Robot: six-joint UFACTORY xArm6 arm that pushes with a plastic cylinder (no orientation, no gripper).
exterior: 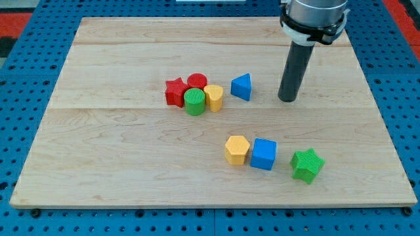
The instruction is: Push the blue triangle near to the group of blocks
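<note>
The blue triangle (241,86) lies just above the middle of the wooden board (131,144). A small gap separates it from a tight group on its left: a red star (174,92), a red cylinder (197,80), a green cylinder (194,102) and a yellow block (214,98). My tip (287,99) rests on the board to the right of the blue triangle, about a block's width away and not touching it.
A second row lies toward the view's bottom right: a yellow hexagon (237,149), a blue cube (264,154) touching it, and a green star (307,164) a little apart. Blue pegboard surrounds the board.
</note>
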